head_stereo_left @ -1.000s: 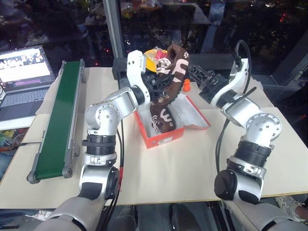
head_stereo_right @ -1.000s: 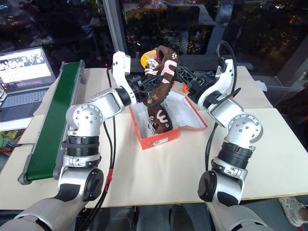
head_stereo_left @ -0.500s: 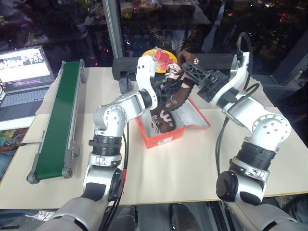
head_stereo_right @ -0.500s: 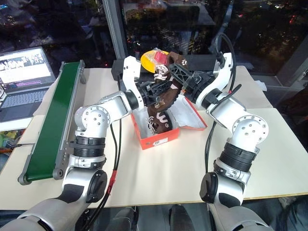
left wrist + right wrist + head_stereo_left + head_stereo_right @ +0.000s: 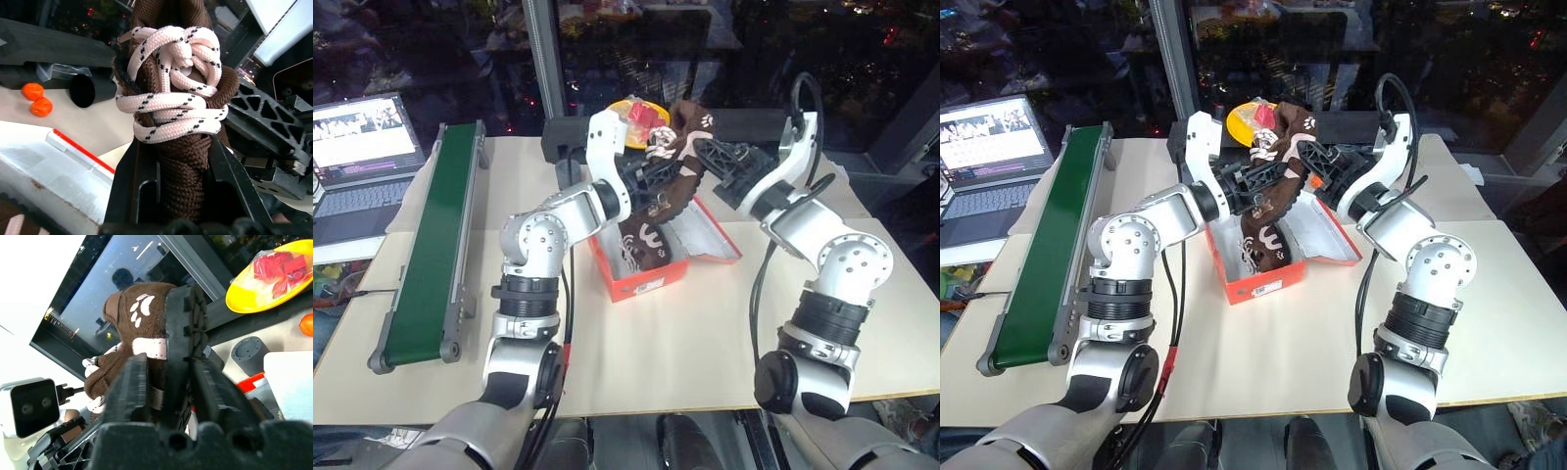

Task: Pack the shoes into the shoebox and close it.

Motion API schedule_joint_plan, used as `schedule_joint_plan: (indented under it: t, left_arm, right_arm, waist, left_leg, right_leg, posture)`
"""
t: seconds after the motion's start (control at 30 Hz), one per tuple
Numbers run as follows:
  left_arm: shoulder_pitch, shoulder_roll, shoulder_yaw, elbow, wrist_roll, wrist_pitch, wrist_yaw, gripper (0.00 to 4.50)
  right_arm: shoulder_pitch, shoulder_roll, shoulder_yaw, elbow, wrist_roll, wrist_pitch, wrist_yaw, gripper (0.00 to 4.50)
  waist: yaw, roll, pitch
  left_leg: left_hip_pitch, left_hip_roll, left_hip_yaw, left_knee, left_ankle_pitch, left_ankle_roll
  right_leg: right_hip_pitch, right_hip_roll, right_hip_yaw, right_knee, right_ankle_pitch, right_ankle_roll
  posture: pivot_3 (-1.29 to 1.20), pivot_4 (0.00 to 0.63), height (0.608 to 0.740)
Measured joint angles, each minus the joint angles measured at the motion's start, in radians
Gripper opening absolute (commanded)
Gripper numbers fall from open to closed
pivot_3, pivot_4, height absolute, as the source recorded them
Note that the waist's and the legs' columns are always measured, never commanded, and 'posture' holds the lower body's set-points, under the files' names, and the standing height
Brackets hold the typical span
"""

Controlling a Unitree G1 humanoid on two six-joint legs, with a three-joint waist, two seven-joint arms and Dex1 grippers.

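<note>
One dark brown fuzzy shoe [image 5: 677, 157] with cream markings hangs in the air above the open orange-red shoebox [image 5: 642, 285]. My left gripper [image 5: 649, 182] reaches in from the left, its fingers [image 5: 142, 171] pressed against the laced part of the shoe [image 5: 183, 122]. From the right, my right gripper [image 5: 707, 157] is shut on the heel and sole of the shoe [image 5: 161, 318]. The other shoe [image 5: 643, 241] lies inside the box. The box lid [image 5: 710, 235] lies open to the right.
A yellow plate of red blocks [image 5: 631, 111] stands behind the box. Two orange balls [image 5: 38, 99] and a black cylinder [image 5: 82, 90] lie near the back. A green conveyor [image 5: 431, 245] runs along the left, and beyond it is a laptop [image 5: 362, 147].
My right gripper has swung in from the right and closed on the raised shoe's heel. The left gripper keeps the shoe above the box.
</note>
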Motion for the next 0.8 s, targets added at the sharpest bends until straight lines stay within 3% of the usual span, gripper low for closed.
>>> schedule_joint_plan:
  t: [0.13,0.23,0.33,0.43,0.53,0.8]
  left_arm:
    - [-0.087,0.066,-0.001,0.123,0.069,-0.140,-0.012,3.84]
    - [-0.100,0.161,0.009,0.183,0.104,-0.223,-0.040,3.87]
    - [-0.039,0.332,0.070,0.215,0.157,-0.254,-0.060,3.87]
    - [0.026,0.404,0.096,0.210,0.169,-0.244,-0.085,3.87]
    - [0.065,0.420,0.091,0.181,0.169,-0.219,-0.122,3.87]
    - [0.294,0.492,0.059,-0.155,0.117,-0.079,-0.186,3.87]
  right_arm:
    - [-0.037,-0.007,0.027,0.031,-0.016,-0.039,0.000,0.35]
    - [-0.060,-0.022,0.069,0.063,-0.051,-0.045,0.000,0.34]
    - [-0.067,-0.110,0.100,0.127,-0.124,-0.062,0.042,0.34]
    - [-0.122,-0.144,0.152,0.225,-0.204,-0.090,0.113,0.34]
    - [-0.200,-0.129,0.232,0.323,-0.257,-0.128,0.201,0.34]
    - [-0.385,-0.052,0.421,0.775,-0.488,-0.314,0.469,0.34]
  waist:
    - [-0.004,0.000,0.000]
    - [-0.015,0.000,0.000]
    - [-0.016,0.002,0.001]
    - [-0.014,0.002,0.001]
    - [-0.010,0.002,0.001]
    - [-0.015,0.002,0.001]
  left_leg:
    - [0.001,0.000,0.000,-0.001,0.000,0.000]
    - [0.001,0.001,0.001,-0.003,0.000,0.000]
    - [0.000,0.001,0.002,-0.004,0.000,0.000]
    - [-0.001,0.000,0.002,-0.004,0.000,0.000]
    - [-0.001,0.000,0.001,-0.004,0.000,0.000]
    - [-0.001,0.001,0.001,-0.005,0.000,0.000]
  right_leg:
    - [0.000,0.000,0.000,0.000,0.000,0.000]
    - [-0.001,0.000,0.001,0.000,0.000,0.000]
    - [-0.003,0.000,0.002,0.000,0.000,0.000]
    - [-0.003,0.000,0.002,-0.002,0.000,0.000]
    - [-0.002,0.000,0.001,-0.002,0.000,0.000]
    - [-0.003,0.000,0.001,-0.002,0.000,0.000]
  posture:
    - [0.00,0.150,0.740]
    - [0.00,0.150,0.740]
    - [0.00,0.150,0.740]
    - [0.00,0.150,0.740]
    - [0.00,0.150,0.740]
    - [0.00,0.150,0.740]
